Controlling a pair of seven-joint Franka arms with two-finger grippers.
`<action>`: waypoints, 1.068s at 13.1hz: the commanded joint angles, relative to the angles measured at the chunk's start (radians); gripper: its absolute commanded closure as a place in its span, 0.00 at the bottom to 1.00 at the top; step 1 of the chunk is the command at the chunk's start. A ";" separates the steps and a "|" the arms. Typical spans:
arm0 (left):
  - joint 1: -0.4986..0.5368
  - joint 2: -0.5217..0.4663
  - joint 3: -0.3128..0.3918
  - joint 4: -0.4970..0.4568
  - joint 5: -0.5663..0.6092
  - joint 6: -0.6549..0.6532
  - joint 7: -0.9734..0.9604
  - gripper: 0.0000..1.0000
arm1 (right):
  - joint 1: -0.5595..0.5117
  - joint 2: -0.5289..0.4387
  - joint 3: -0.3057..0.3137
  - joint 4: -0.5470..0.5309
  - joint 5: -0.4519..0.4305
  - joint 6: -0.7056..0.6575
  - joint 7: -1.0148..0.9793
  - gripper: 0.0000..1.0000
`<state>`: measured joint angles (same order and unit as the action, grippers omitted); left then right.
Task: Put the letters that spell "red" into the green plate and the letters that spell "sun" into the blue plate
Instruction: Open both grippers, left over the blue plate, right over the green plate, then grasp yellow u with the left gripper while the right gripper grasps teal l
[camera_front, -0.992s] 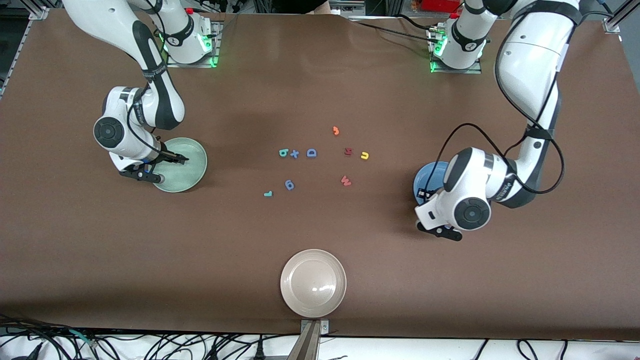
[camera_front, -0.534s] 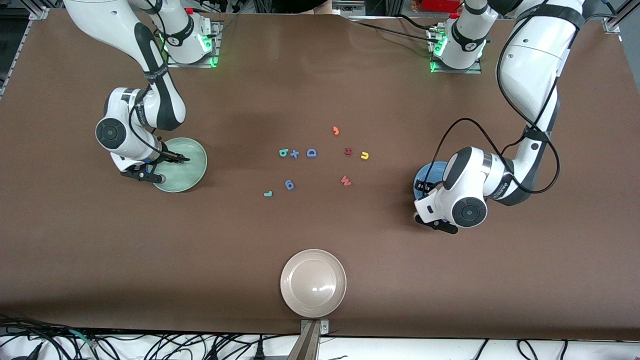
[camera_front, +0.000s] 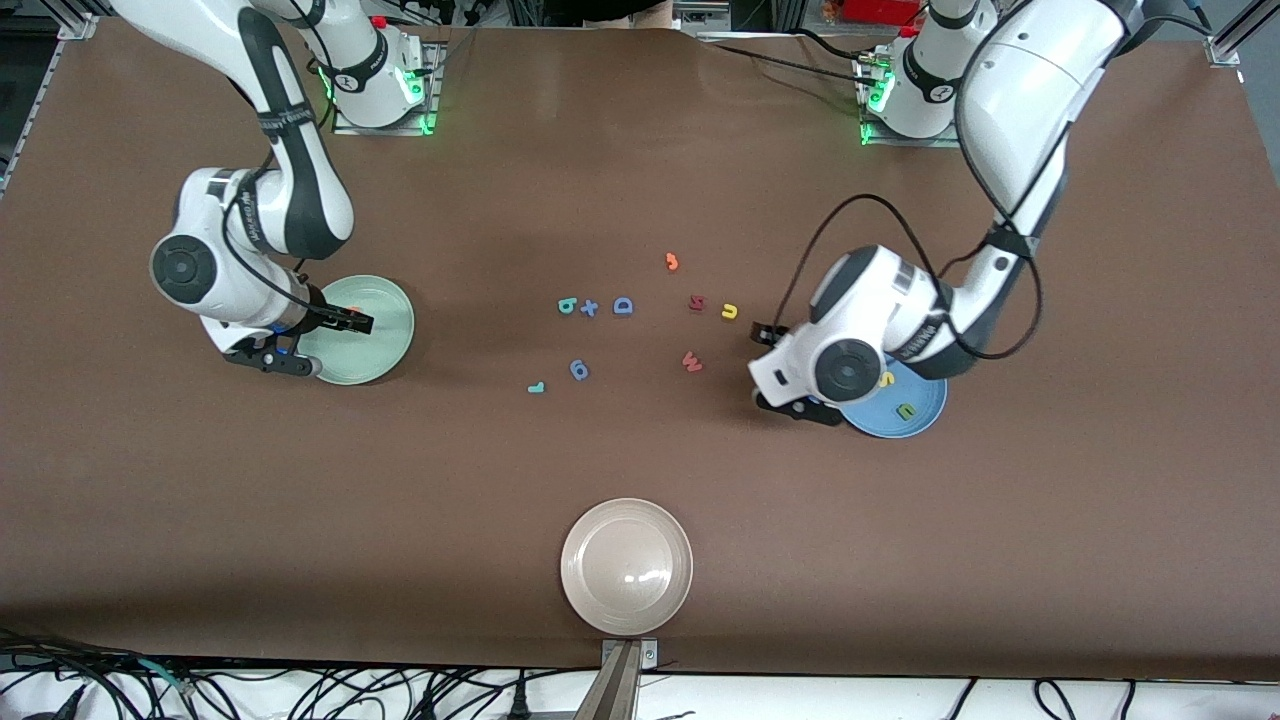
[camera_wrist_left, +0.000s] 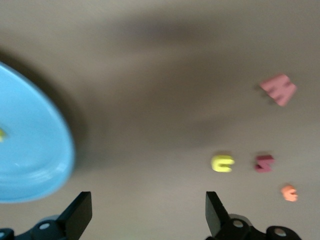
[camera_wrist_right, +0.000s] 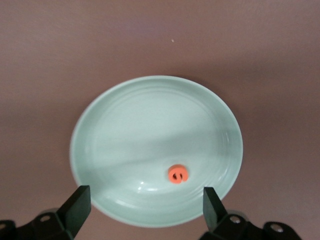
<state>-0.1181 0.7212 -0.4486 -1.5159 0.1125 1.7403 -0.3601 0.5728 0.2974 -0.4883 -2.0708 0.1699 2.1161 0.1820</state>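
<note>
While both arms hang over their plates, findings read as follows.

Right gripper: right gripper (camera_wrist_right: 142, 210) hangs over the rim of the green plate (camera_front: 385, 345) at the right arm's end of the table; fingers (camera_wrist_right: 77, 207) spread wide, nothing between them.
Green plate contents: orange "e" (camera_wrist_right: 177, 174) lies in the plate, below and between the spread fingers, clear of both.
Left gripper: left gripper (camera_wrist_left: 147, 215) hangs over bare table just beside the blue plate (camera_front: 915, 420); fingers (camera_wrist_left: 80, 212) wide apart, holding nothing.
Blue plate contents: yellow "s" (camera_front: 886, 379) and olive-green "n" (camera_front: 905, 410) lie in the plate, partly under the left arm's wrist.
Yellow "u": yellow "u" (camera_front: 729, 311) on the table, near the left gripper toward the table's middle, beside the dark red "N" (camera_front: 697, 302).
Teal "d": teal "d" (camera_front: 567, 305) at mid-table, well apart from both grippers, beside a blue plus sign (camera_front: 589, 307).
Teal "r": teal "r" (camera_front: 536, 387) on the table, nearer the front camera than the "d".
Other pieces: blue "D" (camera_front: 623, 306), blue "6" piece (camera_front: 579, 370), red "W" (camera_front: 691, 361), another small orange piece (camera_front: 672, 262), beige-white plate (camera_front: 626, 566).
</note>
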 joint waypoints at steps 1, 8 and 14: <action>0.026 -0.083 -0.039 -0.165 -0.020 0.126 -0.054 0.00 | 0.021 0.003 0.002 0.139 0.014 -0.117 0.085 0.01; 0.015 -0.144 -0.079 -0.415 -0.005 0.459 -0.214 0.00 | 0.140 0.233 0.057 0.443 0.161 -0.120 0.434 0.01; 0.012 -0.135 -0.076 -0.483 -0.005 0.596 -0.217 0.02 | 0.159 0.429 0.157 0.523 0.251 0.105 0.701 0.01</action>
<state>-0.1111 0.6212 -0.5233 -1.9603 0.1122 2.3116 -0.5663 0.7263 0.6695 -0.3694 -1.5866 0.4049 2.1592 0.7981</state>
